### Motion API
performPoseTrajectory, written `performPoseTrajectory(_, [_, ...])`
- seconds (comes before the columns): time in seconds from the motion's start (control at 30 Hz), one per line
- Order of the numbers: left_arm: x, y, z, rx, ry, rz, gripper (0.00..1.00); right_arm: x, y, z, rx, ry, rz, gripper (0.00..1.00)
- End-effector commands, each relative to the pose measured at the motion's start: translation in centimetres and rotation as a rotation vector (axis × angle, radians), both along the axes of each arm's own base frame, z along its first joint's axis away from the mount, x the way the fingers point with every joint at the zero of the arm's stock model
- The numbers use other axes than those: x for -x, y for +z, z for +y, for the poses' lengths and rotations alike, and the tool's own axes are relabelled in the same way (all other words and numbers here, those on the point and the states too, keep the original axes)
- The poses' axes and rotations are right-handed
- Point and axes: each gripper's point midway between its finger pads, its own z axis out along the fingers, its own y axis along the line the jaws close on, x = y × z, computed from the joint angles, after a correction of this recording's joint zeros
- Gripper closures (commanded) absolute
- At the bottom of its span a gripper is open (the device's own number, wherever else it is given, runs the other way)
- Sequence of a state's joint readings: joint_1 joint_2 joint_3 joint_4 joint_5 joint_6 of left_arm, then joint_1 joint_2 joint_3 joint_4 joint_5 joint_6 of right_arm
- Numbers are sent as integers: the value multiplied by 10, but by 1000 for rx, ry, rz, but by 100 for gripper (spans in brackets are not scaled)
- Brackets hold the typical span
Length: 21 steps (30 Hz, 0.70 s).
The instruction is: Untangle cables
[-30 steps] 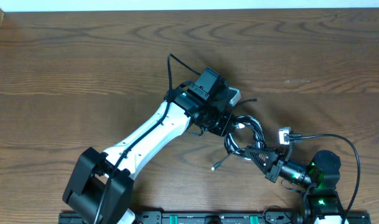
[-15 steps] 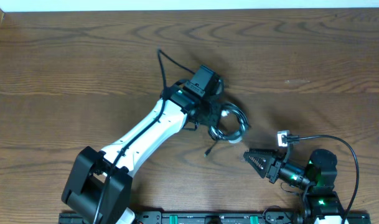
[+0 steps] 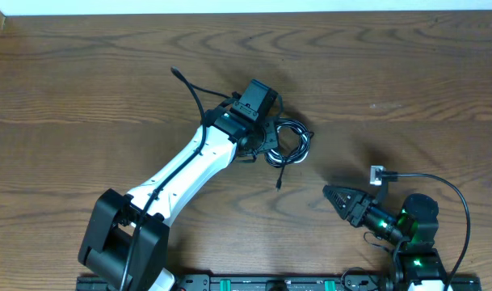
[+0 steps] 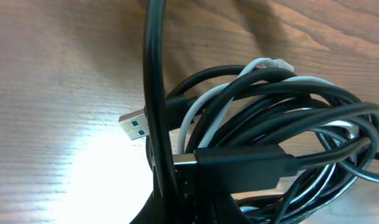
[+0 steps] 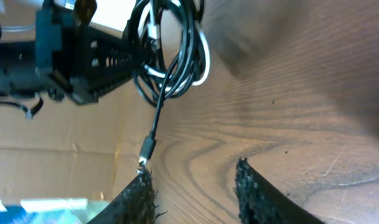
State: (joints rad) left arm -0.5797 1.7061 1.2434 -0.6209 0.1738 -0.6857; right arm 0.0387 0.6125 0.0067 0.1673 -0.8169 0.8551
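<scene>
The cables (image 3: 292,144) are a tangled bundle of black loops with one white cord, held up at table centre. My left gripper (image 3: 271,150) is shut on the bundle. In the left wrist view the black loops (image 4: 289,124), the white cord (image 4: 264,65) and a silver USB plug (image 4: 134,124) fill the frame above the dark jaws (image 4: 195,211). One black end with a small plug (image 3: 279,184) hangs down from the bundle. My right gripper (image 3: 333,194) is open and empty, to the right of and nearer than the bundle. Its view shows the bundle (image 5: 177,56) and the hanging plug (image 5: 147,149) ahead of its fingers (image 5: 192,186).
The wooden table (image 3: 407,97) runs wide on all sides. A thicker black arm wire (image 3: 187,83) arcs out left of the left wrist. A small white connector (image 3: 378,172) and its black wire (image 3: 439,182) sit on the right arm. The arm bases stand at the near edge.
My left gripper has carried the bundle to the left and farther from the near edge. My right gripper has opened and stayed in nearly the same place.
</scene>
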Motion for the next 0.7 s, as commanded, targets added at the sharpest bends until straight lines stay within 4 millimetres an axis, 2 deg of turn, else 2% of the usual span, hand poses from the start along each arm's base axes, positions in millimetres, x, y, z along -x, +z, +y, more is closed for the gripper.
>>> performPoseTrajectory(0.0, [4, 10, -9, 67, 7, 21, 93, -4, 1, -3, -16, -39, 18, 64])
performPoseTrajectory(0.13, [4, 9, -9, 65, 9, 22, 93, -5, 10, 0, -40, -20, -13, 66])
performPoseTrajectory(0.23, [4, 9, -9, 71, 31, 31, 92, -3, 31, 8, -133, 16, -25, 66])
performPoseTrajectory(0.47, [6, 10, -12, 90, 84, 52, 92, -8, 65, 9, -270, -2, -43, 60])
performPoseTrajectory(0.67, [15, 13, -33, 107, 27, 32, 93, -12, 67, 13, -267, -36, -56, 55])
